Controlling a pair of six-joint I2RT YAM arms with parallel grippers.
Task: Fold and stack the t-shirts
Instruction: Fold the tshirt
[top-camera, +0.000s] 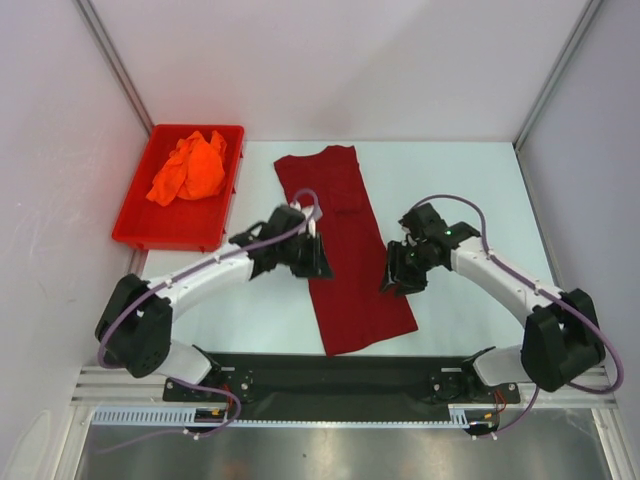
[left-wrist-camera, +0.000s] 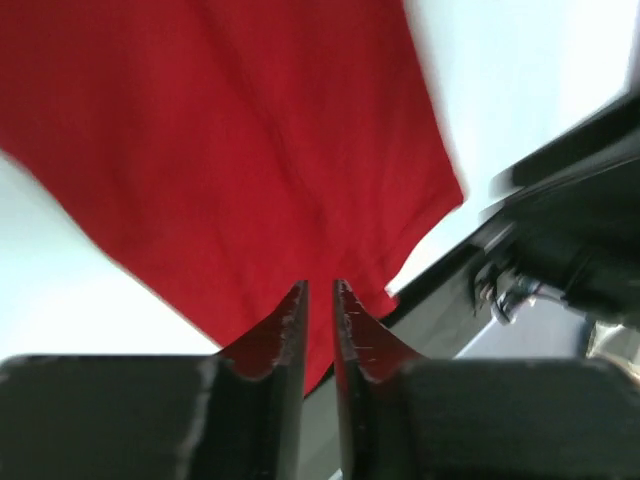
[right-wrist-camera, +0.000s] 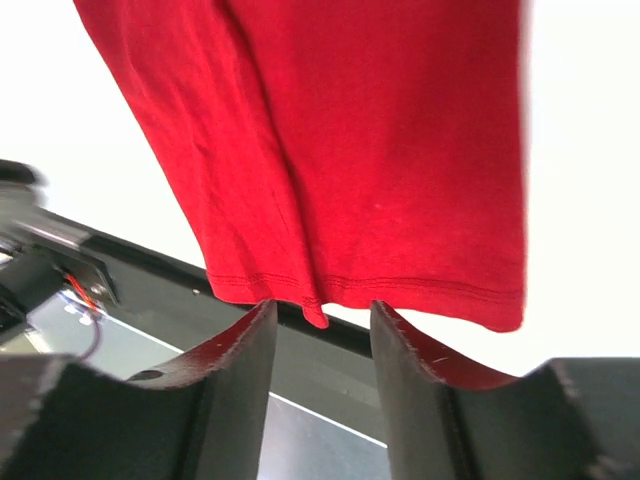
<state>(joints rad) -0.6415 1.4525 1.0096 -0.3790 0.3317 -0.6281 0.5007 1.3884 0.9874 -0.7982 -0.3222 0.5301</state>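
The maroon t-shirt (top-camera: 345, 250) lies flat on the white table as a long strip folded lengthwise, its hem toward the arms. It fills the left wrist view as blurred cloth (left-wrist-camera: 250, 150), and its stitched hem shows in the right wrist view (right-wrist-camera: 350, 150). The orange t-shirt (top-camera: 190, 168) sits crumpled in the red bin (top-camera: 135, 215) at the back left. My left gripper (top-camera: 318, 264) hovers over the strip's left edge; its jaws (left-wrist-camera: 320, 288) keep a narrow gap with nothing in it. My right gripper (top-camera: 396, 284) stands at the strip's right edge, open and empty (right-wrist-camera: 322, 308).
A black base plate (top-camera: 340, 375) runs along the near edge just past the shirt's hem, and shows dark in the wrist views (left-wrist-camera: 560, 200). Bare white table (top-camera: 470, 190) lies right of the shirt. Enclosure walls and metal posts stand on three sides.
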